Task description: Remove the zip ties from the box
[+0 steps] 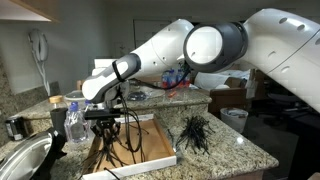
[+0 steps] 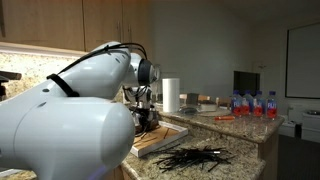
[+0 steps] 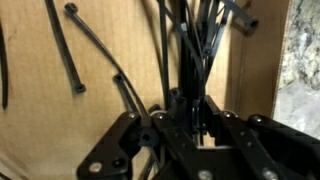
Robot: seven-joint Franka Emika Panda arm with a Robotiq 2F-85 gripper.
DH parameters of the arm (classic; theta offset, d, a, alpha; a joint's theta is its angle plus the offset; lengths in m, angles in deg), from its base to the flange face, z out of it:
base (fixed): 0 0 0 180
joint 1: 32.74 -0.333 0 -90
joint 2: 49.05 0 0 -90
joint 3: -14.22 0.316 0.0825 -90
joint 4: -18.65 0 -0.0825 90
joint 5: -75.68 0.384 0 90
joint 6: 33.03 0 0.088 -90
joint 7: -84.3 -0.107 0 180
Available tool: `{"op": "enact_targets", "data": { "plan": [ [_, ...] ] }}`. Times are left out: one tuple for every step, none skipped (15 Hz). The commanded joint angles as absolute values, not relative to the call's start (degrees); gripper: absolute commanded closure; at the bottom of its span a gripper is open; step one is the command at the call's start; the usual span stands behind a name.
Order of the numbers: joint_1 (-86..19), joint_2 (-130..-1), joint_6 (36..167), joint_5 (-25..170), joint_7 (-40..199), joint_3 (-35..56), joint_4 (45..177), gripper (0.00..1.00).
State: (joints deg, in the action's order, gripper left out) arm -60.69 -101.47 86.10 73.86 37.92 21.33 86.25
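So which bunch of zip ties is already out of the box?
The spiky pile on the counter beside the box; the other bunch hangs from the end effector above the box's cardboard bottom.

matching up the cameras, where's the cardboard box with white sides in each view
Exterior view: the box sits lower centre on the counter.
Exterior view: box at centre, right of the white arm.
Wrist view: its brown bottom fills the picture.
Shared landmark: the gripper over it, opening around zip ties.
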Motion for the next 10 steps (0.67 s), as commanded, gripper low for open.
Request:
{"op": "enact_targets", "data": {
  "plan": [
    [-60.62, -100.93, 84.30, 74.19, 37.59, 21.40, 87.76, 0.44],
    [-60.69, -100.95, 83.88, 74.10, 37.58, 21.32, 87.69, 0.37],
    [-60.73, -101.03, 83.30, 74.08, 37.67, 21.32, 87.55, 0.31],
    [-60.74, -101.12, 82.75, 74.07, 37.79, 21.34, 87.44, 0.24],
    [-60.76, -101.19, 82.25, 74.05, 37.89, 21.37, 87.35, 0.18],
    [-60.82, -101.17, 81.80, 73.97, 37.89, 21.34, 87.28, 0.11],
    [-60.94, -101.08, 81.53, 73.80, 37.90, 21.27, 87.27, 0.05],
    [-61.05, -100.92, 81.31, 73.69, 38.09, 21.32, 87.26, 0.02],
    [-61.33, -100.63, 81.21, 73.39, 37.99, 21.23, 87.43, 0.00],
    [-61.55, -100.16, 81.27, 73.13, 38.12, 21.29, 87.81, 0.00]
  ]
}}
